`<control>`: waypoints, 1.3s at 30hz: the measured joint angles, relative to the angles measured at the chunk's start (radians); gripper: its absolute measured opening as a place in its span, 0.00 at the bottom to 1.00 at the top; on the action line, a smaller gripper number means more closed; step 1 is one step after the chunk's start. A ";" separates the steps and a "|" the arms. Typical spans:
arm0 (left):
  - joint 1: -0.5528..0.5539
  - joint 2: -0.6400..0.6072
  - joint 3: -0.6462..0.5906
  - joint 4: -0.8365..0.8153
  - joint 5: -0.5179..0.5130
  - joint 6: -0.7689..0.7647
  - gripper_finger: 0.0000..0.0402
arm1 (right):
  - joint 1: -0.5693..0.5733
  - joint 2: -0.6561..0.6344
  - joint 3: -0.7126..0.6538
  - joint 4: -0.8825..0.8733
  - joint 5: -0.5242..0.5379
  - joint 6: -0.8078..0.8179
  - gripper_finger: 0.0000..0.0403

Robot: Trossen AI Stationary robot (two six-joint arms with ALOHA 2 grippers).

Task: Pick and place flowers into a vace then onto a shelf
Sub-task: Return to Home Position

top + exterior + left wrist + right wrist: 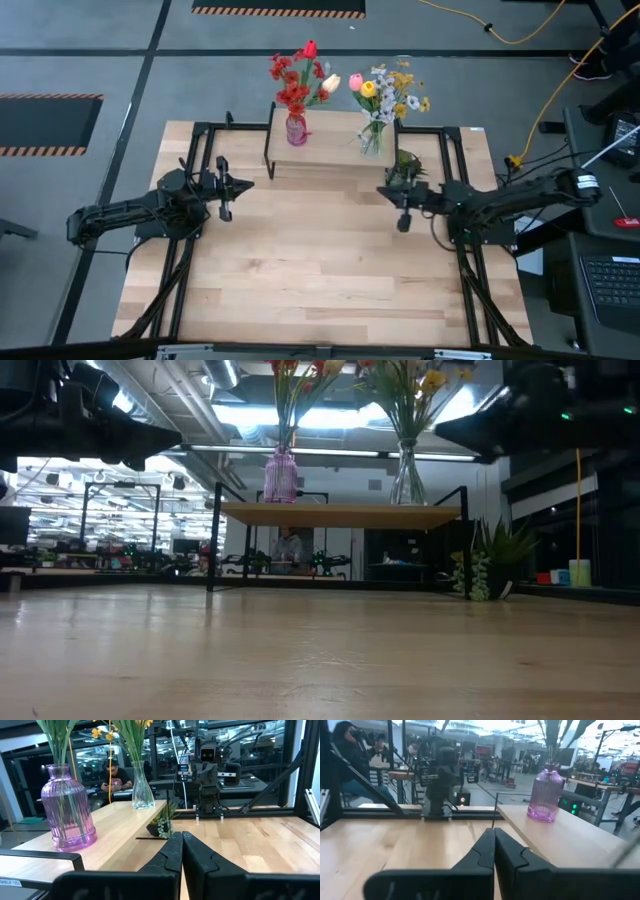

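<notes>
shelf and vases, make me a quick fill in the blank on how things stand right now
1. The violet vase and the transparent vase both stand on the ___.
2. The red flowers sit in the ___ vase.
3. The left gripper and the right gripper are both ___, holding nothing.
Missing words: shelf; violet; shut.
</notes>
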State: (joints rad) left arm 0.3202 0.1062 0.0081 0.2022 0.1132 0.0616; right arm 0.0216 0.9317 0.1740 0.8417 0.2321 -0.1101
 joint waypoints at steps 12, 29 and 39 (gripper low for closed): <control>0.000 0.000 0.000 0.004 0.000 -0.014 0.01 | 0.000 -0.255 -0.168 -0.091 -0.068 0.053 0.01; 0.000 0.001 0.000 0.004 0.000 -0.014 0.03 | 0.000 -0.252 -0.167 -0.107 -0.076 0.061 0.01; 0.000 0.001 0.000 0.004 0.000 -0.014 0.02 | 0.000 -0.251 -0.167 -0.112 -0.272 0.019 0.01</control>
State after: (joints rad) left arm 0.3202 0.1070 0.0082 0.2062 0.1131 0.0471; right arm 0.0216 0.6804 0.0067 0.7301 -0.0400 -0.0914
